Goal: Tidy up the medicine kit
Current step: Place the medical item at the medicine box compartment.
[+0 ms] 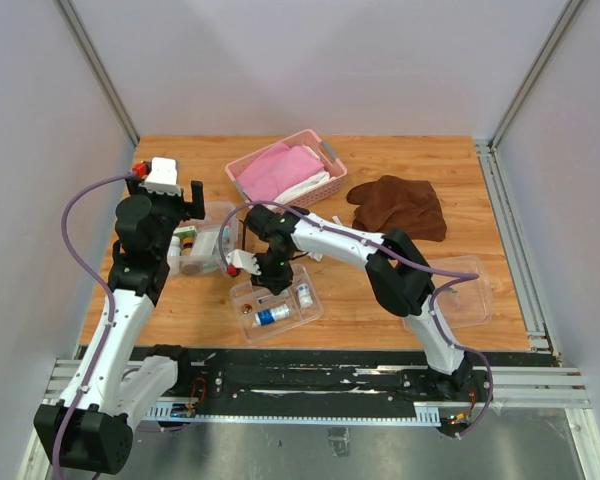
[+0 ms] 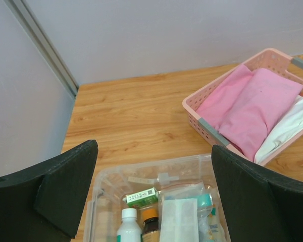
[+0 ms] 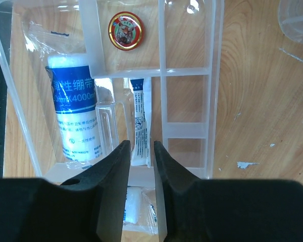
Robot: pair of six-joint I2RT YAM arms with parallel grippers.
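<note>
The medicine kit is in three parts on the bench: the clear box (image 1: 220, 235) by the left edge, its divided tray (image 3: 184, 70) toward the near edge, and the lid (image 1: 460, 295) by the near right corner. All three look like thin, light, slick plastic that would skid or flex if pushed, so a rim or wall seems the best place to take hold. The right gripper (image 3: 141, 146) hangs over the tray with its jaws a little apart, straddling the end of a slim white sachet (image 3: 140, 121) that appears to lie in its narrow compartment; it looks soft and light. A wrapped gauze roll (image 3: 76, 116) and a small round tin (image 3: 125, 31) fill neighbouring cells, and the dividers leave little room. The left gripper (image 2: 154, 161) hovers over the box, jaws wide apart, above a white bottle (image 2: 129, 224) and flat packets (image 2: 179, 219). A pink basket (image 2: 202, 121) sits near the box toward the far edge, with a brown cloth (image 1: 400, 205) to the right of it.
</note>
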